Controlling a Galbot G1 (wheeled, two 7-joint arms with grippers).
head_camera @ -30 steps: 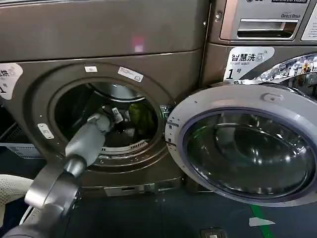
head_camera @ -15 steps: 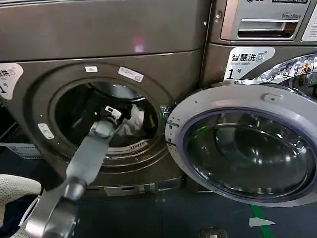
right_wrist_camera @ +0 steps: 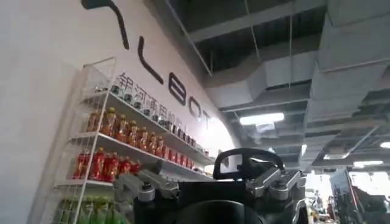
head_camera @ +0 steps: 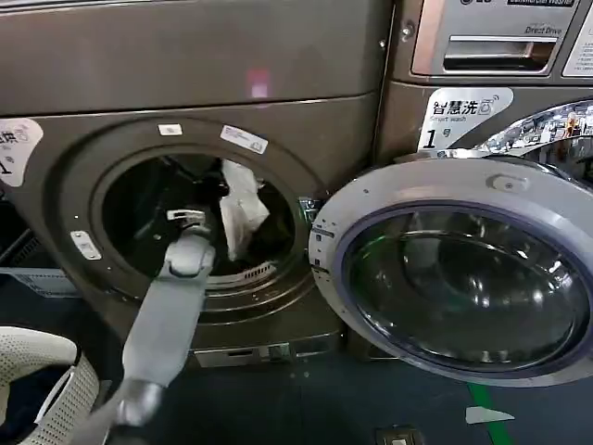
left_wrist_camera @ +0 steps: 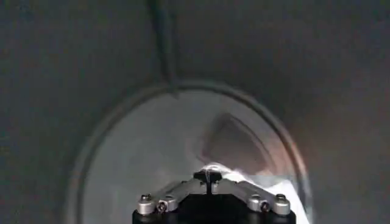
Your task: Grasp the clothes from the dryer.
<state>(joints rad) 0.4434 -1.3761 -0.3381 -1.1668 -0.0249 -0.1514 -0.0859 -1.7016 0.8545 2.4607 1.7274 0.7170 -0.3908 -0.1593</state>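
The dryer (head_camera: pixel 83 83) is the bronze-brown machine at the left, its round porthole open. My left arm reaches through the porthole. Inside the drum my left gripper (head_camera: pixel 215 197) is shut on a white garment (head_camera: pixel 243 209) of the clothes, which hangs in a crumpled strip in the right half of the opening. In the left wrist view the left gripper (left_wrist_camera: pixel 208 177) has its jaws together, with white fabric (left_wrist_camera: pixel 247 181) just behind them and the grey drum wall beyond. The right gripper (right_wrist_camera: pixel 250 163) is raised away from the dryer, pointing up at a ceiling, its black fingers (right_wrist_camera: pixel 234 157) open with nothing held.
The dryer's round glass door (head_camera: pixel 463 269) stands swung open to the right, in front of the machine labelled Smart wash (head_camera: pixel 463 109). A white mesh basket (head_camera: pixel 42 375) sits on the floor at the lower left, beside my left arm. Dark floor lies below the machines.
My left gripper has risen in the drum. A white garment came up with it and now hangs higher in the opening; the lime-green piece no longer shows.
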